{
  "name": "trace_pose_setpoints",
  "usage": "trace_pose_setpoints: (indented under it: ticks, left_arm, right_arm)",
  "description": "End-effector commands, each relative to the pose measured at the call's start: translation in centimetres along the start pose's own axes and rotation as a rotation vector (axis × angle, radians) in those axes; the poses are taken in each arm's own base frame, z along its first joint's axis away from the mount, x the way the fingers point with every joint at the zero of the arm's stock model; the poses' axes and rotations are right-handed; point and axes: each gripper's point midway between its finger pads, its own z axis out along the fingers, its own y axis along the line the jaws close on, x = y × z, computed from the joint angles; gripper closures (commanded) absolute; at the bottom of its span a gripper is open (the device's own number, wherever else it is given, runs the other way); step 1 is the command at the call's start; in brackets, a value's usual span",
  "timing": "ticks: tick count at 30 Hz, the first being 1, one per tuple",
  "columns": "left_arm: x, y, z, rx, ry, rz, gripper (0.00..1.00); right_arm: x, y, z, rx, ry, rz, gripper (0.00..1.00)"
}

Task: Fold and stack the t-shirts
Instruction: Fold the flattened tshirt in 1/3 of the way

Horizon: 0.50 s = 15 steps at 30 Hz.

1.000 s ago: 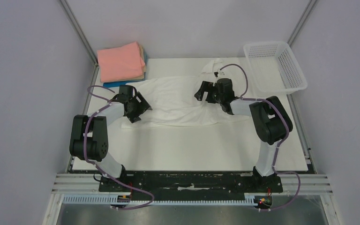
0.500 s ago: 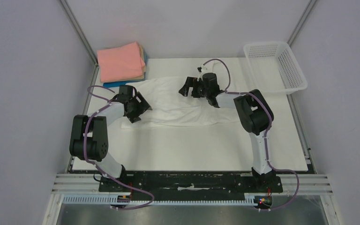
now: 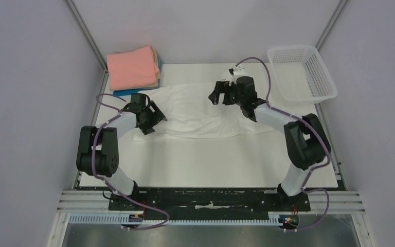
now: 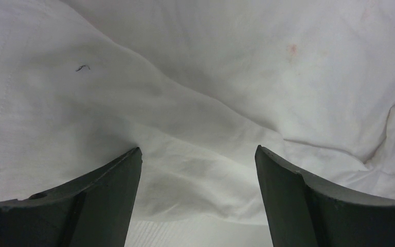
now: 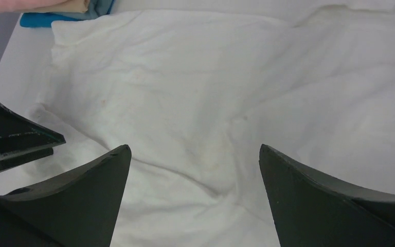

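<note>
Folding looks barely started: left gripper (image 3: 154,119) and right gripper (image 3: 217,95) hang, fingers apart, over the white shirt (image 3: 195,110) at its left edge and middle, and should next pinch its edges.

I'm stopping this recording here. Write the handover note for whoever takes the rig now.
Left gripper: open, low at the left edge of the white t-shirt, gripping nothing.
Right gripper: open, above the shirt's middle, empty.
Folded stack, pink on top, sits at the far left corner; basket at the far right.
Done: the coloured shirts are folded and stacked.
Left: the white shirt lies spread and wrinkled; fold it and add it to the stack.
</note>
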Motion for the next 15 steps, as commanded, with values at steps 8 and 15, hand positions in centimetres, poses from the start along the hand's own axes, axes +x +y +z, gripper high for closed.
trace_pose_setpoints:
  ticks: [8, 15]
  left_arm:
    - [2.1, 2.9, 0.6, -0.07, 0.052, 0.035, 0.12]
    - [4.5, 5.2, -0.5, -0.129, 0.094, -0.002, 0.12]
  right_arm:
    - [11.3, -13.3, -10.1, 0.447, 0.078, 0.25, 0.02]
    - [17.5, -15.7, -16.1, 0.549, 0.119, 0.407, 0.02]
